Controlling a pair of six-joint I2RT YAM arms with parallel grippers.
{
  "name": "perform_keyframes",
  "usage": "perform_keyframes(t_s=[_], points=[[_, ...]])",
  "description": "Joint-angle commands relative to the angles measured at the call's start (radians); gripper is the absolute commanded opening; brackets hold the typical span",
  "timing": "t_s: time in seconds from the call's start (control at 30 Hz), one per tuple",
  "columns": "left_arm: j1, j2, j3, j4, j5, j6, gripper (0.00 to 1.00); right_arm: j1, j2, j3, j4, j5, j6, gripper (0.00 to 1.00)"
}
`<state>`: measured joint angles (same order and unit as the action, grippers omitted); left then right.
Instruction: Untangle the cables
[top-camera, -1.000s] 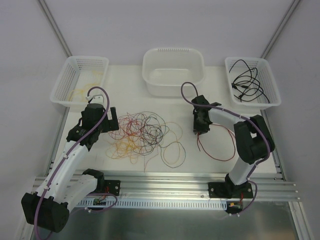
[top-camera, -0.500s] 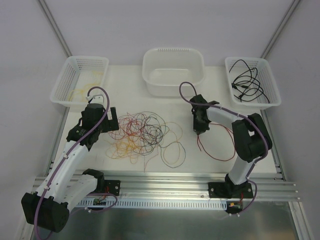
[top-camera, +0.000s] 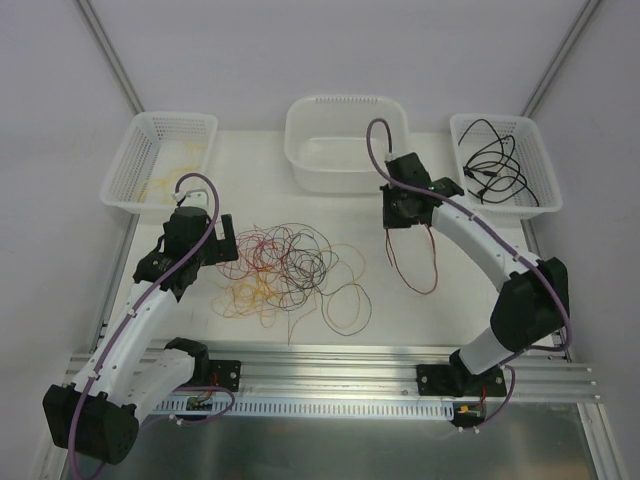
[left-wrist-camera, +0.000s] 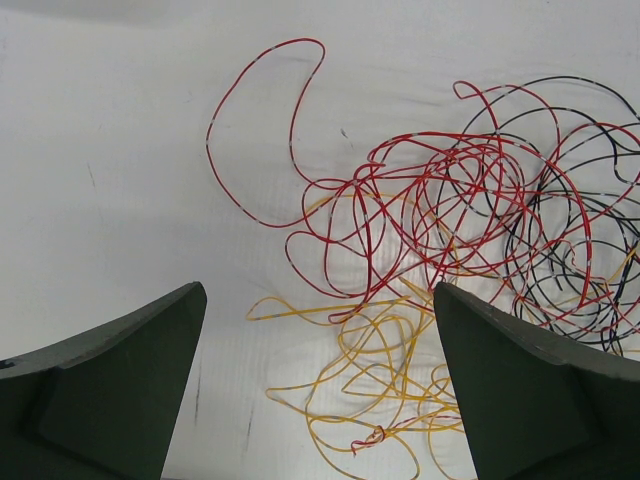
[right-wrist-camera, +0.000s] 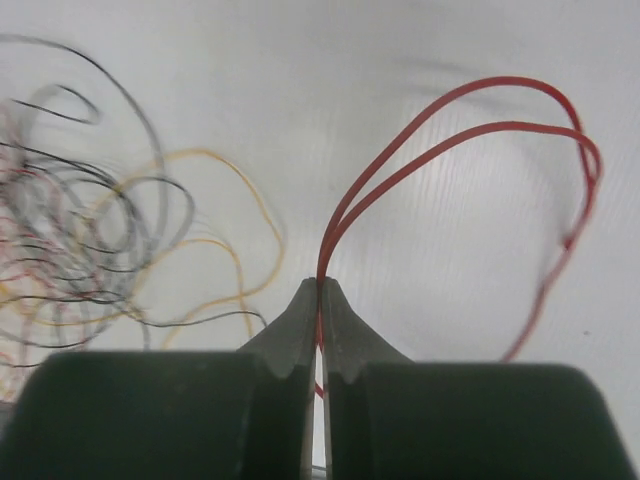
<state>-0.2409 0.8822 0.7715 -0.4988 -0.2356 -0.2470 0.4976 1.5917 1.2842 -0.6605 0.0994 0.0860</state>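
**A:** Top view first. Where are the cables?

**B:** Most sit in one tangle (top-camera: 290, 265) on the table (top-camera: 400, 325), left of centre. Red, black and yellow loops cross over one another there. The yellow cables (top-camera: 248, 295) bunch at its near left edge.

**A:** Is anything apart from it?

**B:** Yes. One red cable (top-camera: 418, 265) hangs as a long doubled loop to the right of the tangle, and I see no contact between the two. I cannot tell whether its low end rests on the table. Some black cables (top-camera: 498, 165) lie in the right basket (top-camera: 548, 205), and thin yellow strands (top-camera: 165, 185) lie in the left basket (top-camera: 118, 170).

**A:** What has hold of the red one?

**B:** That is the right gripper (right-wrist-camera: 320, 290). Its jaws are pressed together with two runs of the red cable pinched between the tips. In the wrist view both runs rise from the pinch and curve off to the right. From above, the gripper sits raised, just in front of the middle basket (top-camera: 345, 100).

**A:** And the other arm?

**B:** On the left gripper (left-wrist-camera: 318, 320) the jaws are spread wide with nothing between them. It hovers at the left edge of the tangle, and its wrist view looks down on red and yellow loops.

**A:** How are the baskets placed?

**B:** All three stand along the far edge of the table, with the middle one between the other two.
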Motion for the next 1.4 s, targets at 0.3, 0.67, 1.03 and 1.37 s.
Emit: perform_keyframes(t_s=[0.3, 0.67, 1.03, 1.37], points=[[0.003, 0.0, 0.0, 0.013, 0.032, 0.003, 0.99, -0.001, 0.022, 0.665, -0.047, -0.09, -0.293, 0.01], [0.003, 0.034, 0.0, 0.011, 0.038, 0.008, 0.99, -0.011, 0.257, 0.972, 0.245, -0.132, -0.44, 0.01], [0.003, 0.05, 0.002, 0.011, 0.051, 0.008, 0.99, -0.077, 0.588, 0.968, 0.303, -0.175, -0.459, 0.21], [0.005, 0.046, 0.0, 0.011, 0.062, 0.006, 0.99, -0.085, 0.461, 0.842, 0.279, -0.198, -0.434, 0.75]])
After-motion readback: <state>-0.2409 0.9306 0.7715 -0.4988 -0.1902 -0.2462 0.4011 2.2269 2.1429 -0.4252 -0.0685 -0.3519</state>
